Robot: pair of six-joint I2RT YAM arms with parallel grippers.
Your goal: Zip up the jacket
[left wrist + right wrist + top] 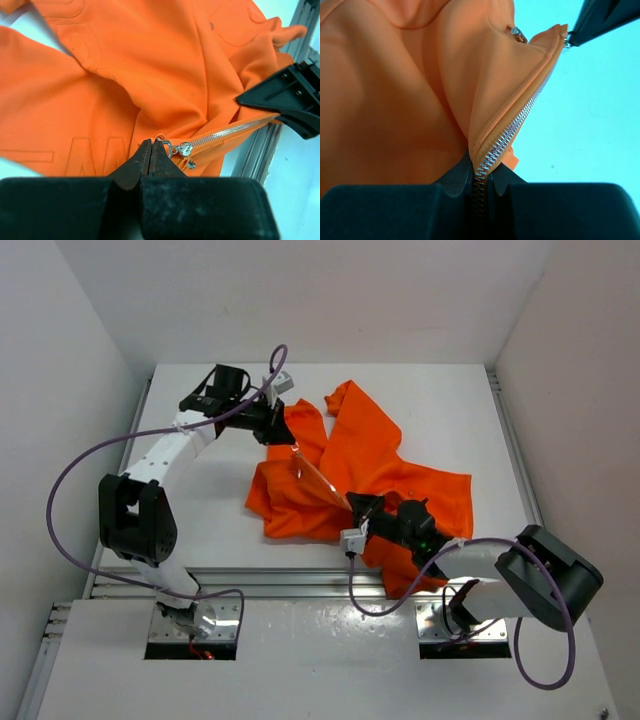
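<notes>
Orange jacket (pixel 370 455) on white table (pixel 450 400), left jaws and right jaws pinching its taut zipper (pixel 520 120)

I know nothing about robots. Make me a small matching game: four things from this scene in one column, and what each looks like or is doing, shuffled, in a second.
Things:
1. left gripper
2. right gripper
3. zipper
4. table

States:
a. white
b. silver, stretched between both grippers
c. shut on the pull at the slider
d. clamped on the teeth, nearer the arm bases

Pairs: 1-c, 2-d, 3-b, 4-a
</notes>
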